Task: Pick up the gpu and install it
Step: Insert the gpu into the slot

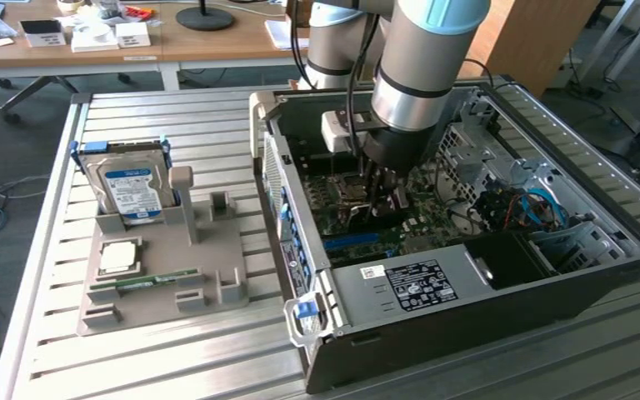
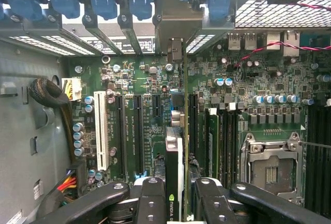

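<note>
I have the gripper (image 1: 385, 190) lowered inside the open computer case (image 1: 587, 275), closed on the gpu (image 2: 175, 151); in the wrist view its black fingers (image 2: 152, 200) sit either side of the card, which stands on edge over the motherboard (image 2: 150, 79); the card runs between the black expansion slots towards the rear bracket openings, with the white slot (image 2: 102, 136) to one side and the CPU socket (image 2: 269, 167) to the other; I cannot tell whether its lower edge has reached a slot. On the exterior view's left, a grey fixture tray (image 1: 220, 250) rests on the slatted table (image 1: 64, 350), carrying an upright hard drive (image 1: 131, 185), a processor (image 1: 117, 256) and a RAM stick (image 1: 144, 282).
</note>
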Controlling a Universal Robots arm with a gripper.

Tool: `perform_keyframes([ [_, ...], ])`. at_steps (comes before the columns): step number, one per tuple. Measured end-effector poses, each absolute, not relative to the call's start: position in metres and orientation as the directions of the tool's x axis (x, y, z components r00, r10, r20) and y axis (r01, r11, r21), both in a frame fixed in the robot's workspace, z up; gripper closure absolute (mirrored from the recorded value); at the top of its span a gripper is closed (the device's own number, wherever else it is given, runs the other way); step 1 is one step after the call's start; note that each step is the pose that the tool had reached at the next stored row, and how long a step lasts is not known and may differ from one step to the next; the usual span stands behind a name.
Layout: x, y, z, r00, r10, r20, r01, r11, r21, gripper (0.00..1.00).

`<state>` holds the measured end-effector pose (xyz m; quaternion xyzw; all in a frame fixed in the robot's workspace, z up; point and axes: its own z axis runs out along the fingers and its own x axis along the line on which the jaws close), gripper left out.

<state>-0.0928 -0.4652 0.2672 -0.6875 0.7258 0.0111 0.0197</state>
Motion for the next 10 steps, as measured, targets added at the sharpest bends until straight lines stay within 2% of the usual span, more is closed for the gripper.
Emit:
perform_keyframes([
  [10,-0.0935,-0.4652,0.2669,-0.054,-0.998,-0.044,-0.998,0.054,-0.011,0.73],
])
